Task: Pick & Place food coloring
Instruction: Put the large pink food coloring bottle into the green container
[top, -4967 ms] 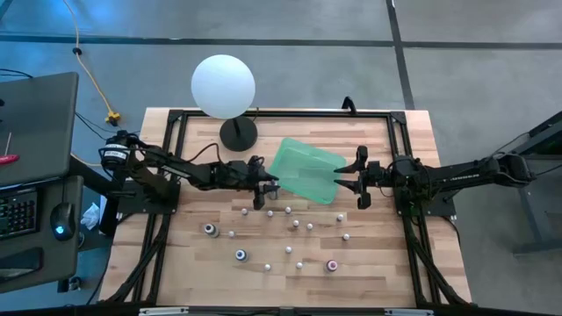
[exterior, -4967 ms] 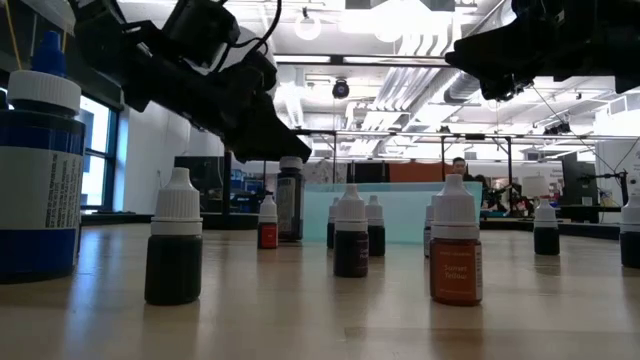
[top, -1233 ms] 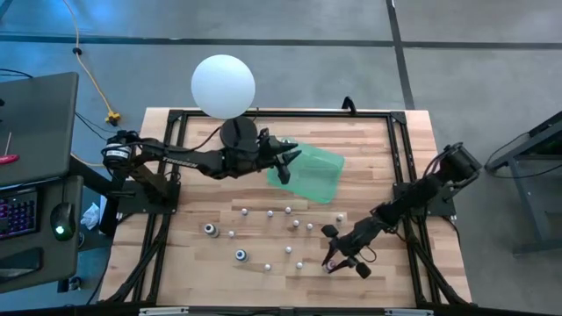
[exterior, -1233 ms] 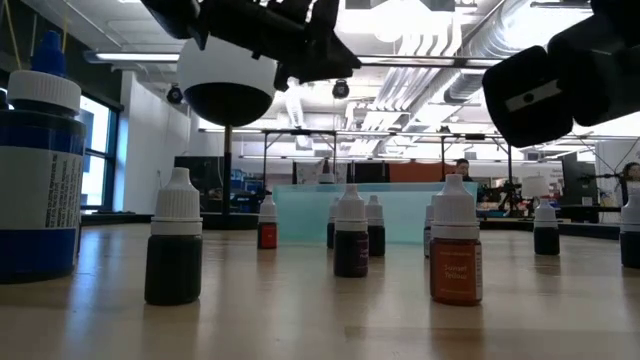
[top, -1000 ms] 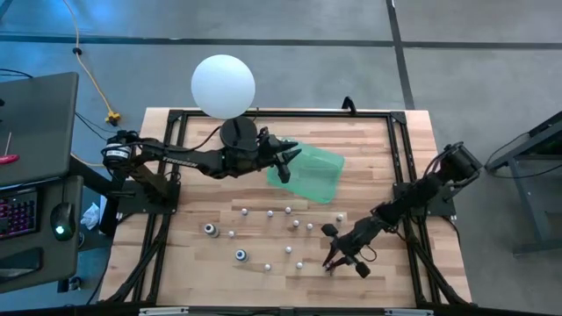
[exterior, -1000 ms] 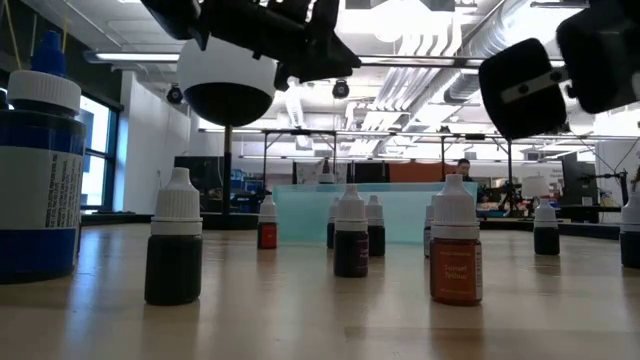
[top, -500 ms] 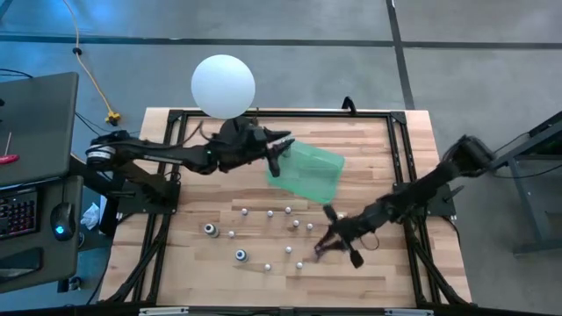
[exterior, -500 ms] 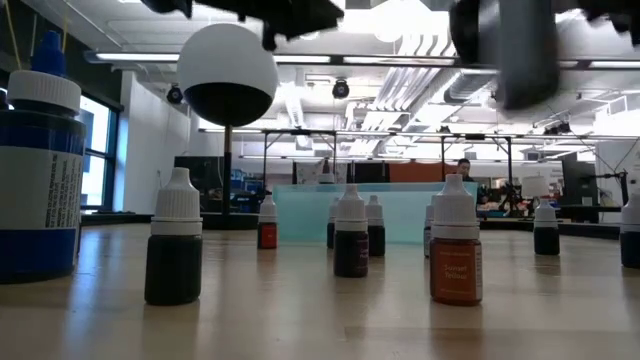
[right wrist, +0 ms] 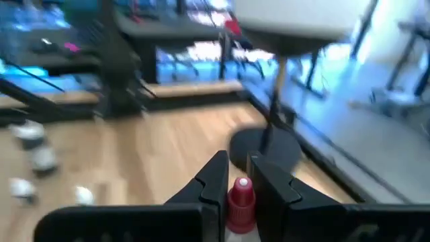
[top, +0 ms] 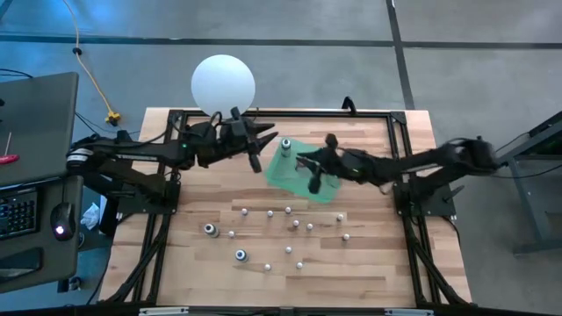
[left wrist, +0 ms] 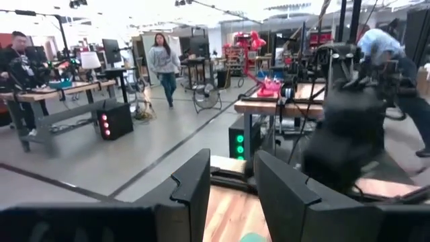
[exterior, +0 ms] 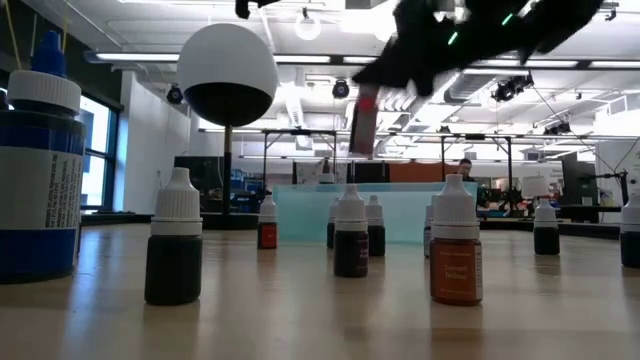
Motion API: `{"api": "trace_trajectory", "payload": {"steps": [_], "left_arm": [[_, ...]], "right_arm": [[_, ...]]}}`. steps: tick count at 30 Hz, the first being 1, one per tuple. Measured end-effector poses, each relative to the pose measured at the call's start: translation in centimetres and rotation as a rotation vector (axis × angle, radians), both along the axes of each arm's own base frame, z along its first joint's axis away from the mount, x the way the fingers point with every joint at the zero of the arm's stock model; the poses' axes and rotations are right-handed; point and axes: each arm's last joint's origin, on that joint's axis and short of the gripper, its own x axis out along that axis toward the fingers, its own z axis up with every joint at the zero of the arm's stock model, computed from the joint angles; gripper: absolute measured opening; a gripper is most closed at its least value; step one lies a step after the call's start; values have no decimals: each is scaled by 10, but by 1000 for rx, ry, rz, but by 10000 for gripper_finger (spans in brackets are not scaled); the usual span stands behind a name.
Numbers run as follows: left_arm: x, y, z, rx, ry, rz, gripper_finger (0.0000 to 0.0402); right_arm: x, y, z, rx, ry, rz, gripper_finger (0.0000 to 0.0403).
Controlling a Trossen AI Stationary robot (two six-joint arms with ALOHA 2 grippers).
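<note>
The table (top: 386, 263) is evenly lit from overhead in the high view, and only faint shadows are cast beneath the small bottles. In the low view, bright ceiling fixtures (exterior: 310, 25) are overexposed, so the arms are rendered as dark silhouettes; the large blue bottle (exterior: 38, 165) nearest the lens is cut off by the frame edge, and the bottle (exterior: 362, 125) carried overhead is smeared by motion blur. Heavy motion blur is seen throughout the right wrist view, where only the red cap (right wrist: 241, 195) between the fingers is fairly distinct. The left wrist view is bright, with the dark arm (left wrist: 342, 134) ahead softened.
</note>
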Motion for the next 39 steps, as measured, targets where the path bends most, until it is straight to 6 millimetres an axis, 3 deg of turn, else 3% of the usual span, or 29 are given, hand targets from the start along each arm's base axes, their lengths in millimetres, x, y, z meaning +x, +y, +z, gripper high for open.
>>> {"api": "trace_trajectory", "payload": {"steps": [5, 9, 16, 21, 28, 34, 39], "left_arm": [[0, 0, -3, -2, 34, 0, 115], [0, 0, -7, -4, 71, 2, 115], [0, 0, -13, -12, 139, 5, 115], [0, 0, -15, -14, 162, 1, 115], [0, 0, -17, -15, 183, -5, 115], [0, 0, -18, -14, 184, -3, 115], [-4, -1, -18, -14, 210, -17, 115]], "right_arm": [[26, -37, -34, 42, 37, -79, 35], [53, -47, -54, 58, 83, -62, 37], [89, -55, -73, 63, 124, -60, 41], [99, -58, -74, 51, 128, -60, 39], [99, -58, -72, -6, 141, -50, 89], [99, -59, -71, -42, 146, -42, 101], [96, -54, -48, -109, 109, 8, 102]]}}
